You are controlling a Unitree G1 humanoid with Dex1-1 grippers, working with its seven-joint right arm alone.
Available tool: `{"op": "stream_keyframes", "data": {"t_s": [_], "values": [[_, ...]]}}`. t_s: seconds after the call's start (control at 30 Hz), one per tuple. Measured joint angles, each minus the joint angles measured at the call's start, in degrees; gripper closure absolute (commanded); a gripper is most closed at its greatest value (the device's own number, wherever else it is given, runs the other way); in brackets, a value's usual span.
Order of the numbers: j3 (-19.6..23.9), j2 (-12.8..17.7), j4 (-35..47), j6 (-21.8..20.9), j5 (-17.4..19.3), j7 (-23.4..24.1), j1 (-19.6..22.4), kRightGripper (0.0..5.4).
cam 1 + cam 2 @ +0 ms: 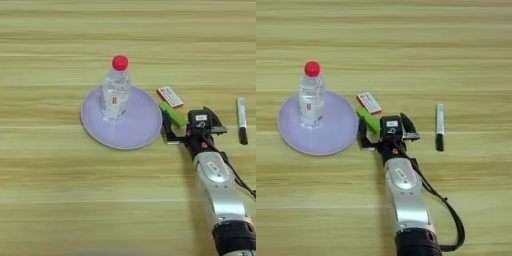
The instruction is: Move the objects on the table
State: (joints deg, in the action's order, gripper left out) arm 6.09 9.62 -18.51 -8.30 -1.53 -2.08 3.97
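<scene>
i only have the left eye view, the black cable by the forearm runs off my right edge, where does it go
Observer: In the right eye view the cable loops out, then curves back in to the black cuff at the forearm's lower end.
Operator: and the marker, it's nearly at my edge, what's right of it
Observer: There the marker lies well inside the picture, and only the wood of the table shows to its right.
</scene>
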Motion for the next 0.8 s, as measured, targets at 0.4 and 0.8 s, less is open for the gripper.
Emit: {"op": "stream_keyframes", "data": {"t_s": [0.4, 0.8], "values": [[-0.16, -0.17, -1.43, -0.07, 0.06, -0.3, 0.5, 0.03], [0.13, -0.31, -2.07, 2.56, 2.91, -3.58, 1.93, 0.88]]}}
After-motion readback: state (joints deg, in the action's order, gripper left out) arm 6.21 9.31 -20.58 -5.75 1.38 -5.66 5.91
